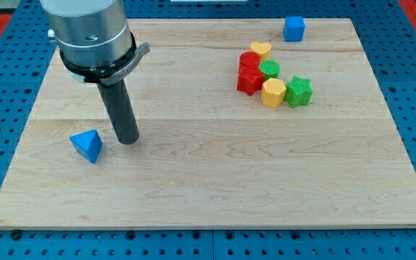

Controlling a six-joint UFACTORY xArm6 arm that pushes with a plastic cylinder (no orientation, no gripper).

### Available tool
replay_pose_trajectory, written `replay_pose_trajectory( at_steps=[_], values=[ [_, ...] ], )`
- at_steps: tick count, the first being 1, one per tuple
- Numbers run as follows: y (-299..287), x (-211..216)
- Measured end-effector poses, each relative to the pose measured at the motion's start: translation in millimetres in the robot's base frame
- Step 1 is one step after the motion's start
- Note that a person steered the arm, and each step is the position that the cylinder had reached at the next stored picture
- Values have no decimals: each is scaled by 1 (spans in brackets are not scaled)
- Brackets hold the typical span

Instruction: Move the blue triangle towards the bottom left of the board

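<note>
We judge the job partly done: the blue plastic triangle block (pixel 87 145) sits at the left of the pale wooden board (pixel 215 188), well short of its near-left corner, with our fingerless rod's tip (pixel 128 140) just beside its right.

My tip (pixel 128 140) rests on the wooden board (pixel 215 195) just right of the blue triangle (pixel 87 145); a blue cube (pixel 294 28) sits near the top edge; red, yellow and green blocks cluster at upper right.
</note>
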State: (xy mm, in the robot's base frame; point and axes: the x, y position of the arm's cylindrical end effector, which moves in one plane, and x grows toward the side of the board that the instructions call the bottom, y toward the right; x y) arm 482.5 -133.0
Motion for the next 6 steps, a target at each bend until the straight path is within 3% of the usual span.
replay_pose_trajectory(
  at_steps=[2, 4, 6],
  values=[
    [-50, 48],
    [7, 6],
    [-57, -13]
  ],
)
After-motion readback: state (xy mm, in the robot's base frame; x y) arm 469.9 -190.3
